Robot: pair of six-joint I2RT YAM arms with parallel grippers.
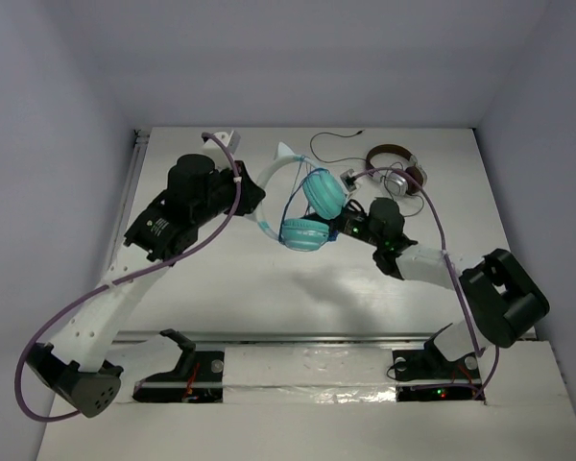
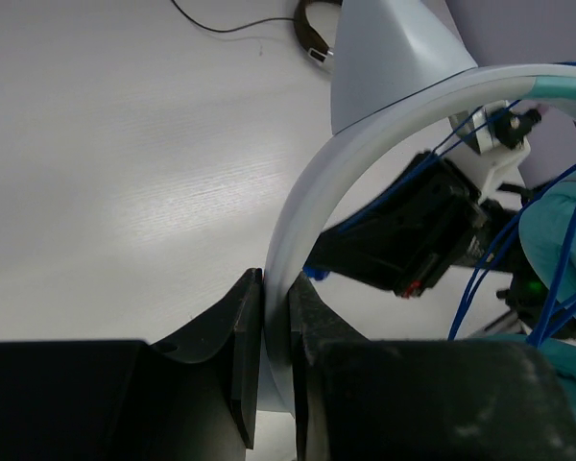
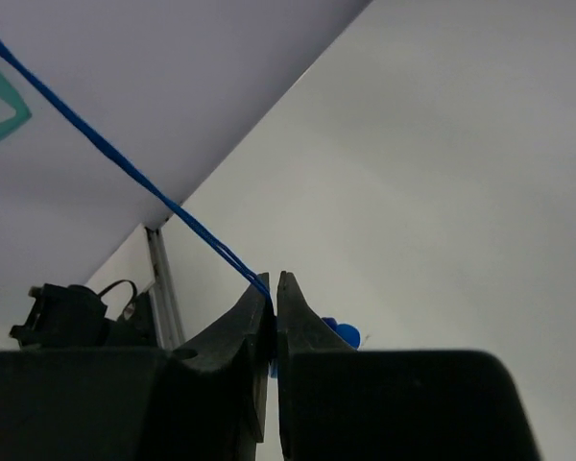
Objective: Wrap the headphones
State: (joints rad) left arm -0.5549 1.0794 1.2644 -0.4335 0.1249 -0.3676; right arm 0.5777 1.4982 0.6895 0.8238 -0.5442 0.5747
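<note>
My left gripper (image 2: 274, 322) pinches the headband (image 2: 305, 197), holding the headphones (image 1: 307, 233) above mid-table. My right gripper (image 3: 272, 288) is pressed onto the cable (image 3: 125, 163). To wrap well, I should pull the line taut and lay each loop snug around the cups (image 1: 324, 192).

The headphones (image 1: 305, 209) hang at the middle of the table (image 1: 269, 288), the left gripper (image 2: 275, 288) at their band's left, the right gripper (image 3: 272, 284) just right of the cups, a second pair (image 1: 399, 173) behind it.
</note>
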